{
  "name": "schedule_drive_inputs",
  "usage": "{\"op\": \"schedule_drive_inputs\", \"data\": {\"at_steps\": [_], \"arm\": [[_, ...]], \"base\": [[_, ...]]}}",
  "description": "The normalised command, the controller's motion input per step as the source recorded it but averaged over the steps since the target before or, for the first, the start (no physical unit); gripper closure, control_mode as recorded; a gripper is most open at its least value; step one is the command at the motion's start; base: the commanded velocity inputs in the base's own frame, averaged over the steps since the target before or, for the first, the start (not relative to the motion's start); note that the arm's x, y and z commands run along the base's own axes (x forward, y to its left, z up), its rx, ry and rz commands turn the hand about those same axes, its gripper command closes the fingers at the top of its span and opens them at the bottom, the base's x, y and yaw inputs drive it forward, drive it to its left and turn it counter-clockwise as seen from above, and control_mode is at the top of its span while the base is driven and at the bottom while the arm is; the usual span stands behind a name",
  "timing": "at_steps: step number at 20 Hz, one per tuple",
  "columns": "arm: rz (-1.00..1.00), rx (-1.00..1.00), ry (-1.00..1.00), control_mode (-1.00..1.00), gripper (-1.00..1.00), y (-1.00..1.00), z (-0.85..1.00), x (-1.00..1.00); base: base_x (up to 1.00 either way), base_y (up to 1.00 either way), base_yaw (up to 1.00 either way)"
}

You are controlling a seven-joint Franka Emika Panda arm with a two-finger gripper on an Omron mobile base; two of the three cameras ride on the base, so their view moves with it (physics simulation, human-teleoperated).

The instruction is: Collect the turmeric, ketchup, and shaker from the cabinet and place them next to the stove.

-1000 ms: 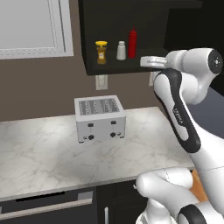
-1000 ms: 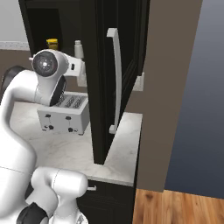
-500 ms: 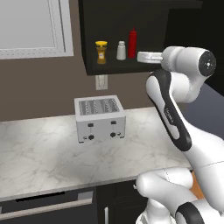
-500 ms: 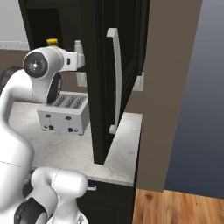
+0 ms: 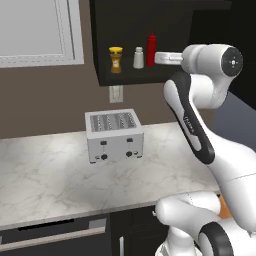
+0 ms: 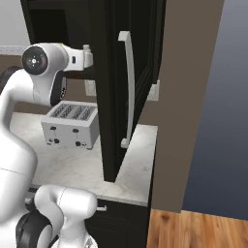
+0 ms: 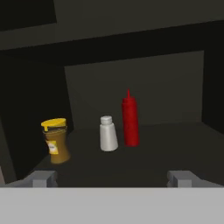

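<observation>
The turmeric stands on the dark shelf of the cabinet, at the left of a row of three. It is a small amber jar with a wider, bright yellow cap and a pale label on its front; the label is too small to read. The shaker stands in the middle, a smooth white-grey cylinder that widens a little toward its base and ends in a rounded top. The ketchup is just beside it on the right, a slim, glossy, all-red squeeze bottle with a pointed nozzle, the tallest of the three. No writing shows on either.

All three stand upright, the shaker and ketchup close together and the turmeric set a little apart. The cabinet is a matte black box on the brown wall, its inside dark and plain.

The gripper hangs level in front of the shelf opening, aimed at the row. Its two small grey fingertips sit wide apart with nothing between them.

Below, a boxy silver toaster with four slots and dark knobs sits on the white marbled counter. A tall black door with a long white handle stands at the counter's right end.
</observation>
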Motion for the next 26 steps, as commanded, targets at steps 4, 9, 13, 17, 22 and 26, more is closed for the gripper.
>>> {"op": "schedule_drive_inputs", "data": {"at_steps": [4,9,13,17,22,26], "arm": [[0.00,0.00,0.00,-1.00,-1.00,0.00,0.00,0.05],[0.00,0.00,0.00,-1.00,-1.00,0.00,0.00,0.07],[0.00,0.00,0.00,-1.00,-1.00,0.01,0.00,0.14],[0.00,0.00,0.00,-1.00,-1.00,0.13,0.00,0.30],[0.00,0.00,0.00,-1.00,-1.00,0.09,0.00,0.32],[0.00,0.00,0.00,-1.00,-1.00,0.02,0.00,0.26]], "base": [[0.00,0.00,0.00],[0.00,0.00,0.00],[0.00,0.00,0.00],[0.00,0.00,0.00],[0.00,0.00,0.00],[0.00,0.00,0.00]]}}
